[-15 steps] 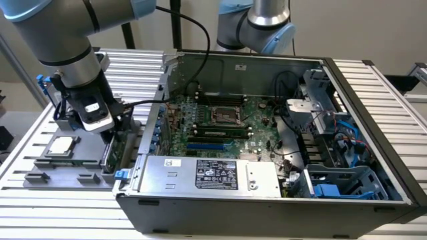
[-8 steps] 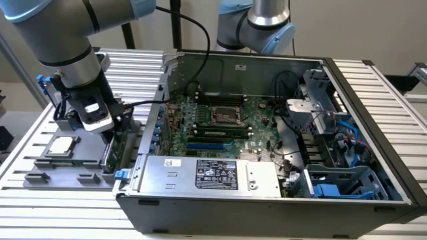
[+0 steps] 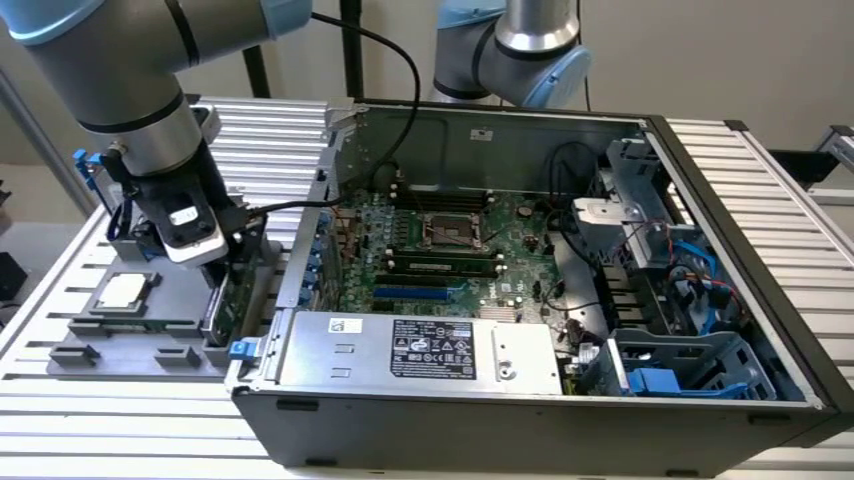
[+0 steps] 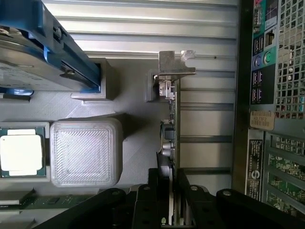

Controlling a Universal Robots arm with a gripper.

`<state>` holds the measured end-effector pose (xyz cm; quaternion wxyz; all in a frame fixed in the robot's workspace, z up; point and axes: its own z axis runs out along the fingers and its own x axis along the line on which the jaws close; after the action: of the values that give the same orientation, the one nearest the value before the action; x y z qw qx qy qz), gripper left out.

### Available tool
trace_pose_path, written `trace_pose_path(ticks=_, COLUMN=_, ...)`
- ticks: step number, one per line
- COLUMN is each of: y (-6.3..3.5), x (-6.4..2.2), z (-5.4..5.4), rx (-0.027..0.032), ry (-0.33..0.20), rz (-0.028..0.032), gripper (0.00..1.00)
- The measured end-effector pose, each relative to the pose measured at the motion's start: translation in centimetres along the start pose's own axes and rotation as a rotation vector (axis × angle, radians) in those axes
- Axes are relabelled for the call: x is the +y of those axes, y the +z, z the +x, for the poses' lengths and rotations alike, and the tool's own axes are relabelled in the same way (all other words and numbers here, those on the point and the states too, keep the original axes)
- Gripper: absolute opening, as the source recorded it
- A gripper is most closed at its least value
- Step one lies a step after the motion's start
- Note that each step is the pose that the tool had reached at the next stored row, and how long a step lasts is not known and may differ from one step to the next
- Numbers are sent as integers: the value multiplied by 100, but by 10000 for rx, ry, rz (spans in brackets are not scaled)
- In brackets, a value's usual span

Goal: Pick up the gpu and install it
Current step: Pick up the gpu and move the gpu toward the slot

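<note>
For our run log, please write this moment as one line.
phase: pick | gripper: shut on gpu | gpu: on edge at gray holder, outside computer case | installed: no

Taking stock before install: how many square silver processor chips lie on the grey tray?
1. The square silver processor chip sits in a recess of the grey plastic tray; the arm may hide others.

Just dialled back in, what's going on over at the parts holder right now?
The grey Universal Robots arm has its gripper right at the thin green expansion card, the one with the silver metal end bracket. The card stands on edge in the grey plastic parts holder, beside the open dark computer case. It is not yet installed. The small square silver processor chip lies in its own pocket nearby.
</note>
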<state>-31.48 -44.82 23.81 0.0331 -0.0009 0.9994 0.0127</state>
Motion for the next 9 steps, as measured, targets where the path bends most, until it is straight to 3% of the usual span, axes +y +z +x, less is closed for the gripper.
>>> trace_pose_path(ticks=9, y=-1, x=-1, z=0, rx=41, ry=-134, rz=-17, gripper=0)
